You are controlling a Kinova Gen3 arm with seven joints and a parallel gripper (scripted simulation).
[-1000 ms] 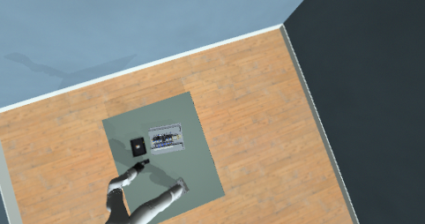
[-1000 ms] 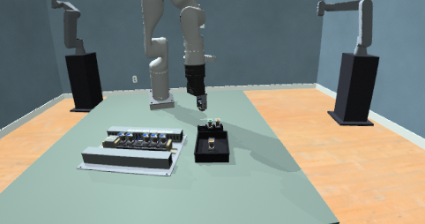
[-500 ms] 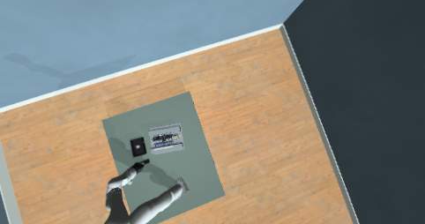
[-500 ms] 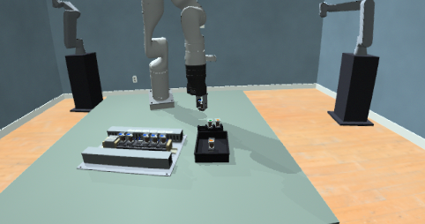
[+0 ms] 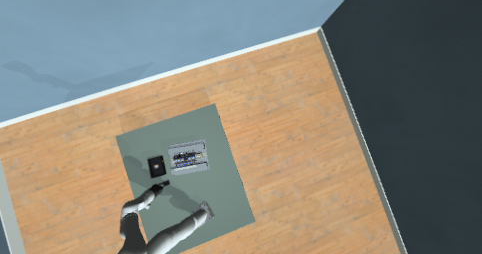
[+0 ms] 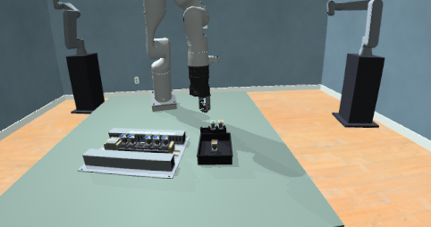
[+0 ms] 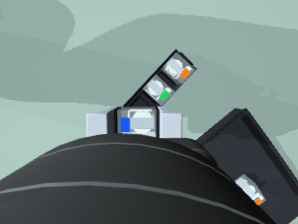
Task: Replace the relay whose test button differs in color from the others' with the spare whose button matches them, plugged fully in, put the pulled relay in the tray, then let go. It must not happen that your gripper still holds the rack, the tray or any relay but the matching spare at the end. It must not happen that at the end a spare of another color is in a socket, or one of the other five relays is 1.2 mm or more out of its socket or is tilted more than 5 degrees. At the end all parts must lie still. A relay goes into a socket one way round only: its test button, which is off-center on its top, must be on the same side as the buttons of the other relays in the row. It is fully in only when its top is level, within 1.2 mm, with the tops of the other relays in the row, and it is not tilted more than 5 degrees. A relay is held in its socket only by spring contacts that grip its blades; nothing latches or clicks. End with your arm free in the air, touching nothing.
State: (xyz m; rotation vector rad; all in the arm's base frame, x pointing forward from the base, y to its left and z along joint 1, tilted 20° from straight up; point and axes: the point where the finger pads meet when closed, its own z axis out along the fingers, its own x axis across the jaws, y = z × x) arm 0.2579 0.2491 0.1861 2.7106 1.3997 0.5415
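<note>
1. Arm: its jaws are closed on the blue-button relay, held in the air beyond the spare rack in the exterior view.
2. Spare rack: 2 relays, 1 green-button and 1 orange-button.
3. Black tray, near side of the rack: 1 orange-button relay inside.
4. Panel, left of the tray on the green desk: 5 relays in the row, 1 gap between them.
</note>
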